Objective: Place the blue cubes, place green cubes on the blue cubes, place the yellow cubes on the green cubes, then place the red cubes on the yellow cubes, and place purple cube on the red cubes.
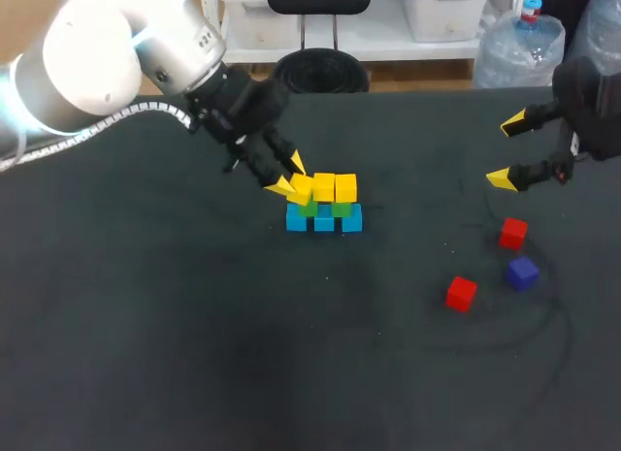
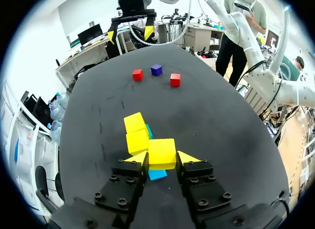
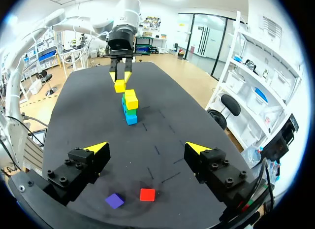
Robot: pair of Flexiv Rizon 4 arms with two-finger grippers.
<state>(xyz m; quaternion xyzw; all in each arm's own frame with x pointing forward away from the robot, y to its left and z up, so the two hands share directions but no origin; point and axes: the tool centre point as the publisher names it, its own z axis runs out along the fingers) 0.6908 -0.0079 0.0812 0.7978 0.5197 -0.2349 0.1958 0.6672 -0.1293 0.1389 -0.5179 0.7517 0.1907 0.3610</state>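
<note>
The stack at the table's middle has a row of blue cubes (image 1: 324, 221), green cubes (image 1: 342, 209) on them and two yellow cubes (image 1: 335, 187) on top. My left gripper (image 1: 288, 175) is shut on a third yellow cube (image 1: 302, 189) at the left end of the yellow row. The left wrist view shows that held cube (image 2: 162, 152) between the fingers, over a blue cube (image 2: 157, 174); whether it rests on the stack I cannot tell. Two red cubes (image 1: 513, 233) (image 1: 461, 293) and a purple cube (image 1: 522, 273) lie at the right. My right gripper (image 1: 505, 150) stands open above them, holding nothing.
The dark table (image 1: 194, 325) is bare at the front and left. In the right wrist view a red cube (image 3: 147, 194) and the purple cube (image 3: 114, 200) lie under the open right gripper (image 3: 147, 150), and the stack (image 3: 130, 108) stands farther ahead.
</note>
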